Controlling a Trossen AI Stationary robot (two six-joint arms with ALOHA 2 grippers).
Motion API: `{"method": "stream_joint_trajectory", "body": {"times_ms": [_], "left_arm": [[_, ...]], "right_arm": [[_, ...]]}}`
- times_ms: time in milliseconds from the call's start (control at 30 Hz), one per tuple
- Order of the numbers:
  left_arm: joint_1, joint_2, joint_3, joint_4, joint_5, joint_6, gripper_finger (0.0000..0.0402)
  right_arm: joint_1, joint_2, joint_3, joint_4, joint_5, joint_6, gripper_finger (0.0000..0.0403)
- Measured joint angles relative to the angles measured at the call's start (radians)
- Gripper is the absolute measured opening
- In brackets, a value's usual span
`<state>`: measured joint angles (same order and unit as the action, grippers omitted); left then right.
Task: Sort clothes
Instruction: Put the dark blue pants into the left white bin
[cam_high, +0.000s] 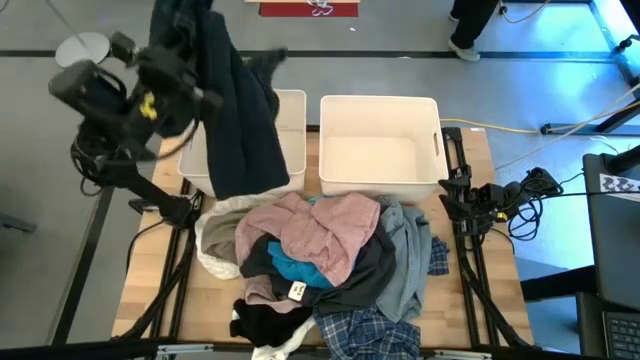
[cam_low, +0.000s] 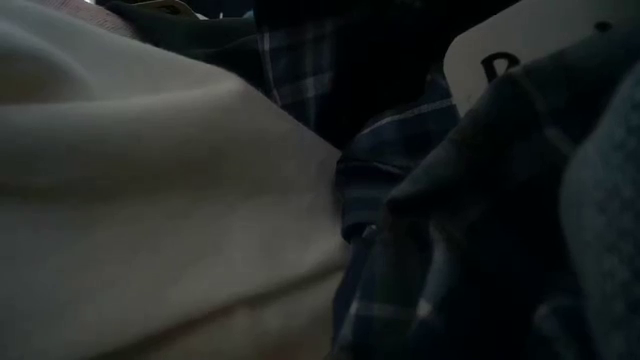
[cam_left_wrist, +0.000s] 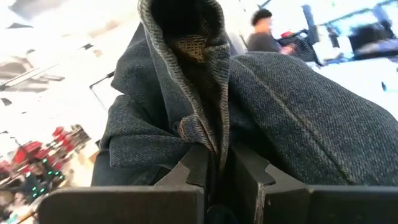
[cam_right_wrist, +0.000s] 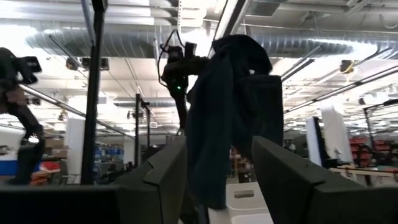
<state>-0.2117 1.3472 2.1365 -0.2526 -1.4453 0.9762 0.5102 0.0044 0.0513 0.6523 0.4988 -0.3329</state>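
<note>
Hanging from the left gripper (cam_left_wrist: 214, 180), a dark denim garment (cam_high: 238, 110) is held high over the left white bin (cam_high: 293, 125). The jaws are almost shut, and a fold of the cloth is pinched between them. The right gripper (cam_right_wrist: 217, 180) is kept well above the table, with its jaws about half open and nothing held. The other clothes (cam_high: 320, 265) are piled on the wooden table (cam_high: 160, 270), in front of the two bins. A small white tag (cam_high: 296, 291) is seen on the pile, but its writing cannot be read.
</note>
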Motion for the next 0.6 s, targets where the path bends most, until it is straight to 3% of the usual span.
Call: {"method": "stream_joint_trajectory", "body": {"times_ms": [133, 267, 433, 600], "left_arm": [[0.08, 0.008, 0.0, 0.255, 0.132, 0.11, 0.0025], [0.144, 0.02, -0.001, 0.286, 0.191, 0.164, 0.0025], [0.214, 0.025, -0.046, 0.079, 0.188, 0.068, 0.0033], [0.235, 0.023, -0.066, -0.269, 0.196, -0.238, 0.0036]], "right_arm": [[0.0, 0.0, 0.0, 0.0, 0.036, -0.014, 0.0182], [0.0, 0.0, 0.0, -0.03, 0.041, -0.015, 0.0182], [0.0, 0.0, 0.0, -0.059, 0.041, -0.015, 0.0182], [0.0, 0.0, 0.0, -0.086, 0.041, 0.004, 0.0182]]}}
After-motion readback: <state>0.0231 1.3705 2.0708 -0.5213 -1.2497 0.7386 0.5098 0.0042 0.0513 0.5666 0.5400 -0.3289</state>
